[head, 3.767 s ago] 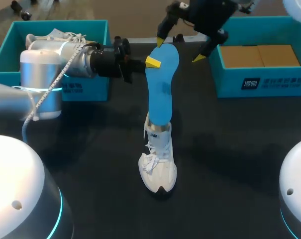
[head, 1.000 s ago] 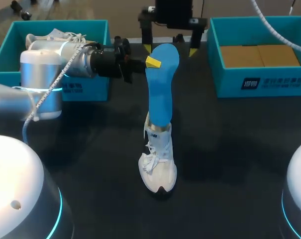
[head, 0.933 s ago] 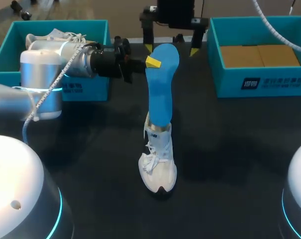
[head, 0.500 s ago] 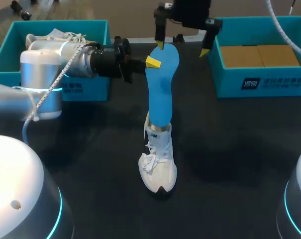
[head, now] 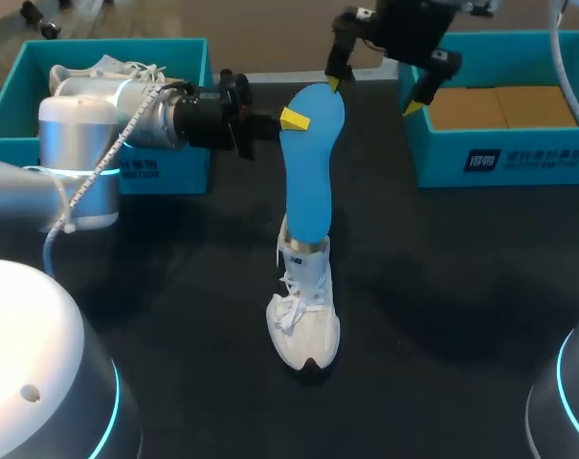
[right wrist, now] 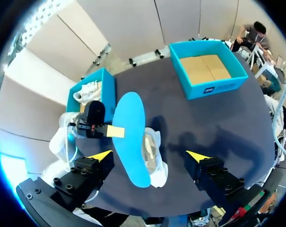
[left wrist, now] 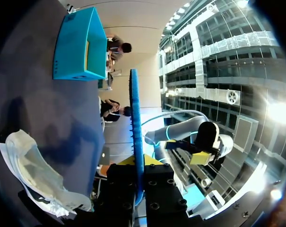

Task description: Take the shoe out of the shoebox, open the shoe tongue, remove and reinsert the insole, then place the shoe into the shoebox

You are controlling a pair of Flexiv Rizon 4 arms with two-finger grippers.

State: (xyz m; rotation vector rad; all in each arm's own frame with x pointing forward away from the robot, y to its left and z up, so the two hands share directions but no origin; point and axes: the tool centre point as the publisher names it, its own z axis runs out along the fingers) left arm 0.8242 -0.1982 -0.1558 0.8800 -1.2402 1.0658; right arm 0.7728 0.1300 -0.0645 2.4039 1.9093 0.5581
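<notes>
Blue insole (head: 308,163) is held flat in the air above the shoe (head: 305,316) mid worktop (head: 461,287), with our left pincer (head: 287,119) clenched on its far end. Our right pincer (head: 373,96), spread and empty, just slid from 12 toward 1 o'clock, so no takeover yet, we'd guess.

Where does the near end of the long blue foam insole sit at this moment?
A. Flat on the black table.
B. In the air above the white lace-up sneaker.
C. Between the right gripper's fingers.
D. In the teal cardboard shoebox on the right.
B: the blue foam insole is held in the air above the white lace-up sneaker, its far end pinched by the left gripper.
</notes>
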